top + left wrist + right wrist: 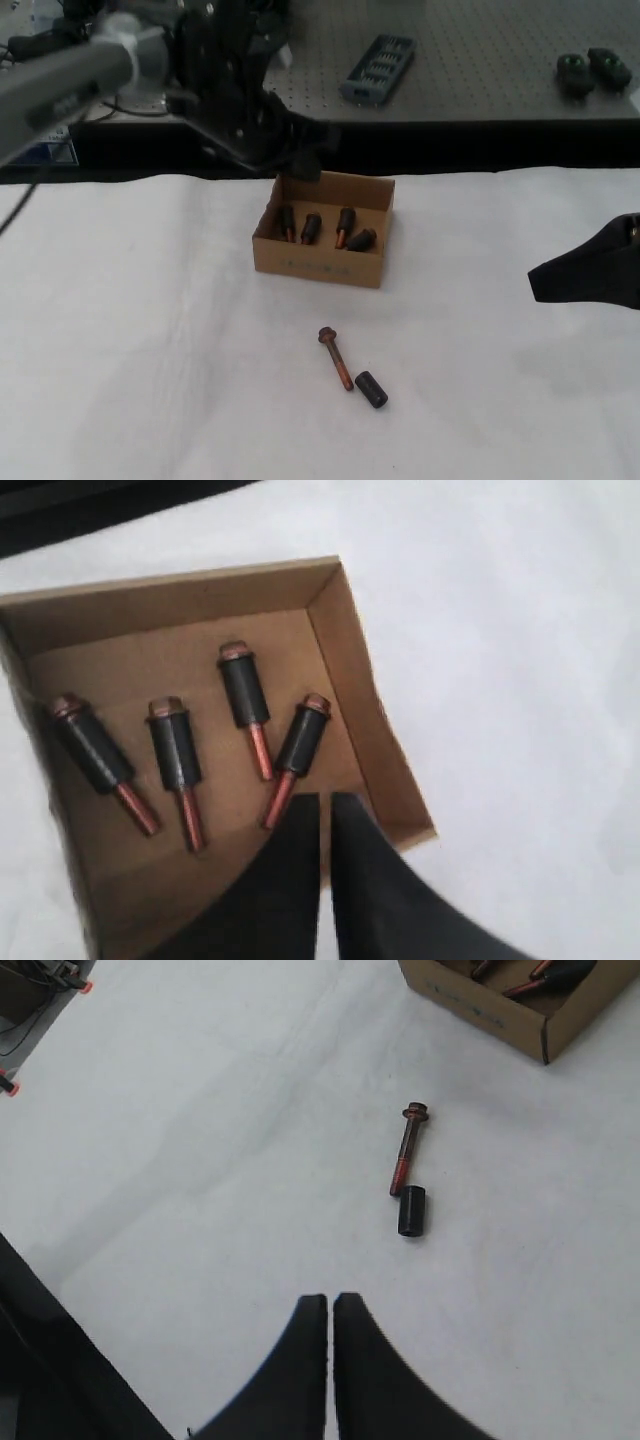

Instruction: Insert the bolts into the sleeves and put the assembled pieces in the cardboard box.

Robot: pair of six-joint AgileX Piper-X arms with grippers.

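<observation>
A copper bolt lies loose on the white cloth, with a black sleeve just off its threaded end and apart from it. Behind them stands the cardboard box. Several assembled pieces lie side by side on its floor. My left gripper hangs over the box's rim, shut with nothing between its fingers. My right gripper hovers off to the right of the loose parts, also shut and holding nothing.
White cloth covers the bench in front. Behind it runs a perforated metal table with a blue rack and two dark round parts. Cables hang at the far left.
</observation>
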